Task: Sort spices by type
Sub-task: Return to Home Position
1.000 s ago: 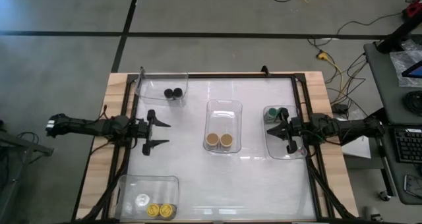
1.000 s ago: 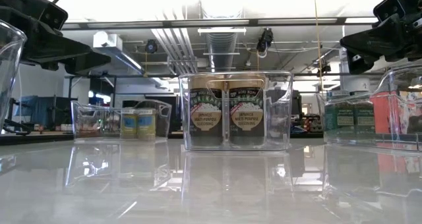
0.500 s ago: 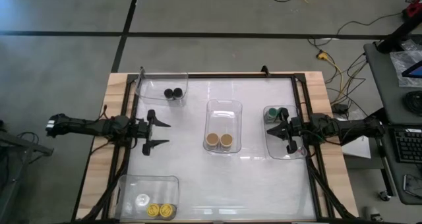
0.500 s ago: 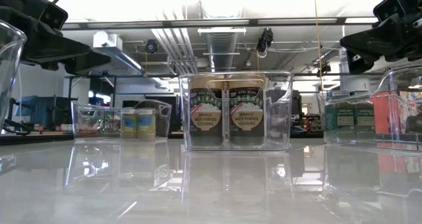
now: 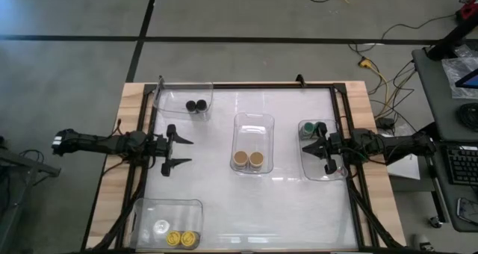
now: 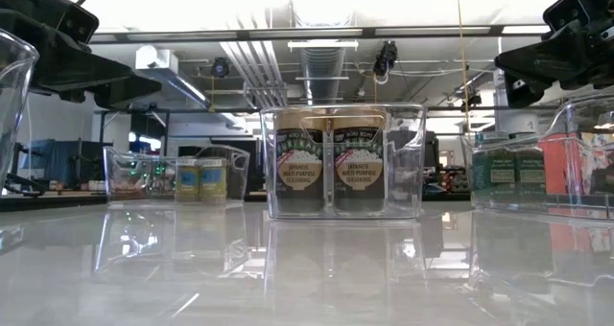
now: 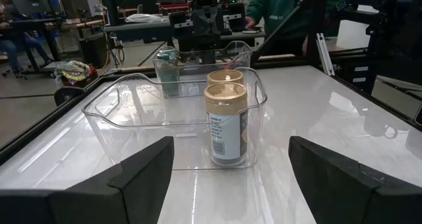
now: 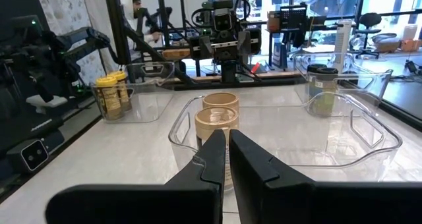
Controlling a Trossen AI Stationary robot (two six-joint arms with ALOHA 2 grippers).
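The spices are small round jars standing upright in clear bins. Two black-lidded jars point(image 5: 196, 105) are at the far left, two tan-lidded jars point(image 5: 248, 160) point(image 7: 225, 122) in the centre bin, and two yellow-lidded jars point(image 5: 180, 239) point(image 8: 109, 94) at the near left. Green-lidded jars point(image 5: 312, 129) stand in the far end of the right bin. My left gripper point(image 5: 178, 152) point(image 7: 231, 145) hovers open at the left, pointing level toward the centre bin. My right gripper point(image 5: 312, 149) point(image 8: 227, 140) hovers shut over the right bin, also level and facing the centre.
The centre bin point(image 5: 254, 122) stands between the two grippers. The right bin point(image 5: 323, 175) lies under my right gripper. A white round thing point(image 5: 161, 226) lies beside the yellow jars. A dark frame point(image 5: 246, 85) borders the white table top. A person stands beyond the table point(image 7: 290, 13).
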